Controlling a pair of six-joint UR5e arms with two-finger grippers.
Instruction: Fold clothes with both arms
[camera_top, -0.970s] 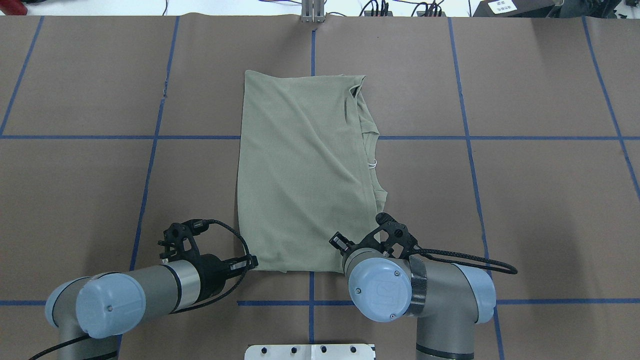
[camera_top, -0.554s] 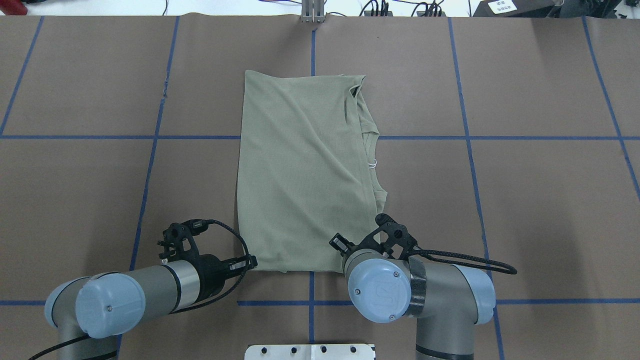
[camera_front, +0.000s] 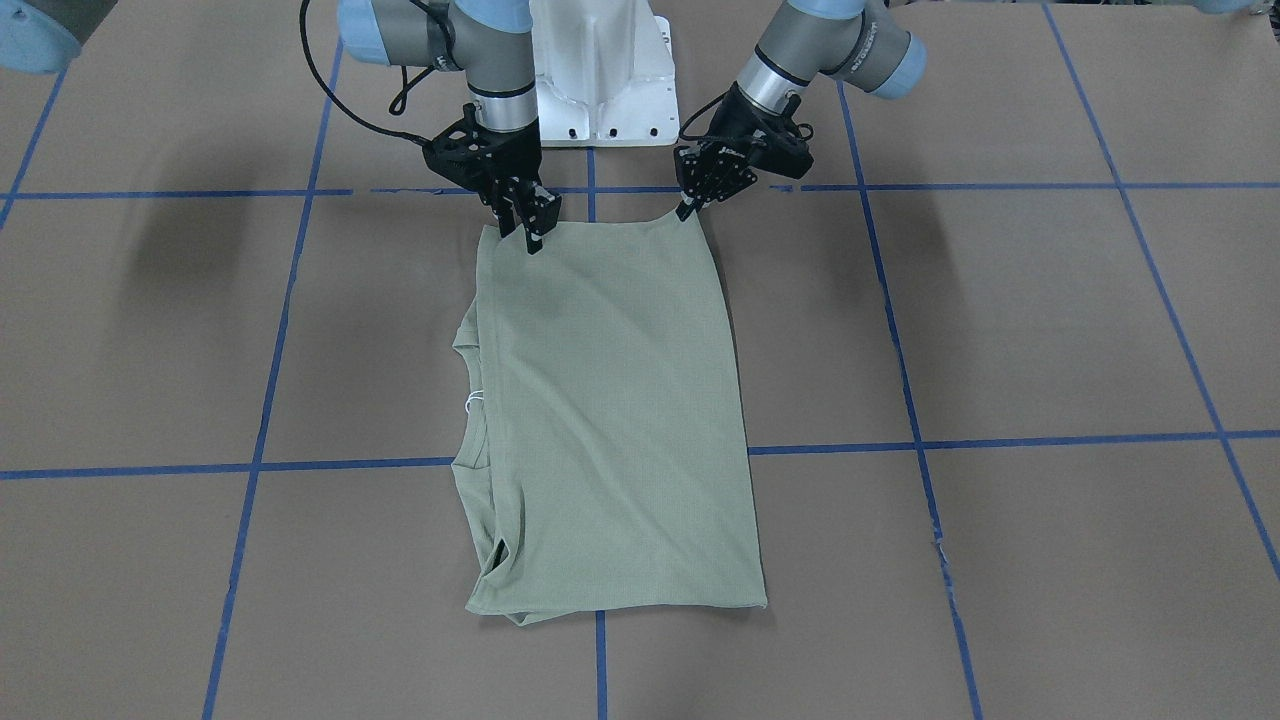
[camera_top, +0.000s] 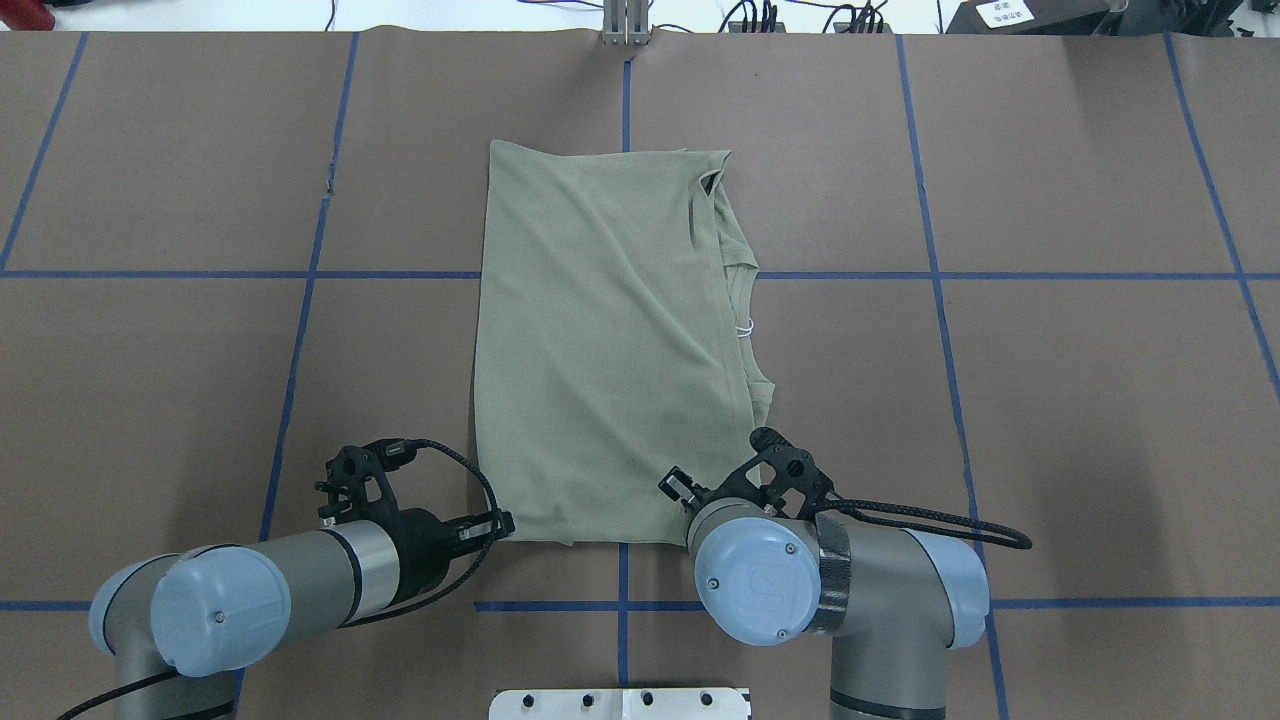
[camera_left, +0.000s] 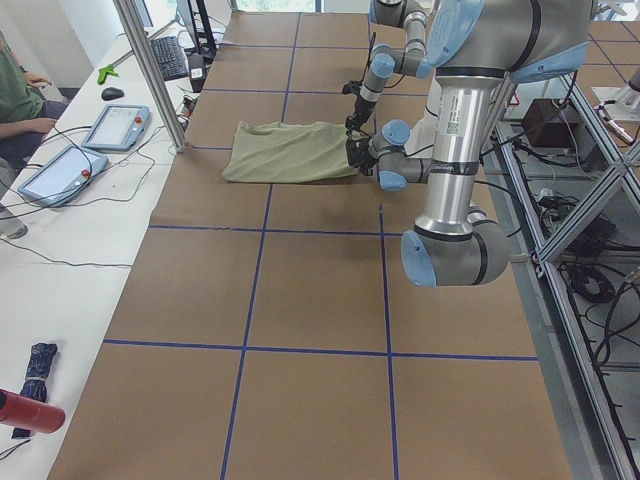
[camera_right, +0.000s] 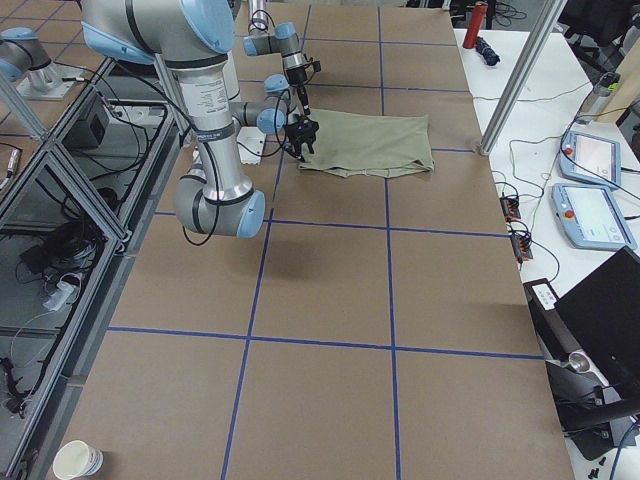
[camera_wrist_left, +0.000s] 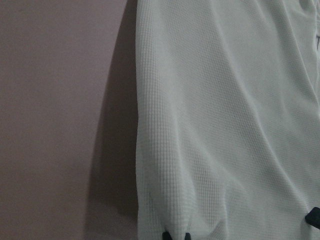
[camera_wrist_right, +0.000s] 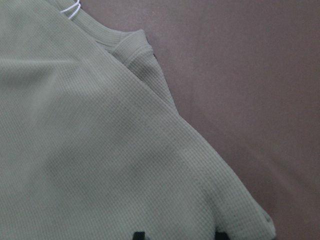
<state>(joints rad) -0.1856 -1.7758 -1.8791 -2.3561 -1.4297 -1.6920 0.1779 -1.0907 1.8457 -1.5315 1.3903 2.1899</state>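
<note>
The pale sage-green shirt (camera_front: 610, 400) lies folded in a long rectangle on the brown table, also seen from overhead (camera_top: 600, 340). Its ribbed collar with the white loop (camera_top: 745, 327) shows along one long side. My left gripper (camera_front: 688, 208) is shut on the shirt's near corner; in the left wrist view (camera_wrist_left: 176, 235) its fingertips pinch the puckered edge. My right gripper (camera_front: 530, 238) is on the other near corner. In the right wrist view (camera_wrist_right: 180, 235) its fingertips (camera_wrist_right: 138, 235) stand apart with fabric between them. From overhead the right wrist only partly hides its fingers.
The white pedestal base (camera_front: 600, 80) stands just behind both grippers. Blue tape lines (camera_top: 300, 275) grid the brown table cover. A metal post (camera_top: 625, 25) is at the far edge. An operators' desk with tablets (camera_left: 115, 125) runs along the far side.
</note>
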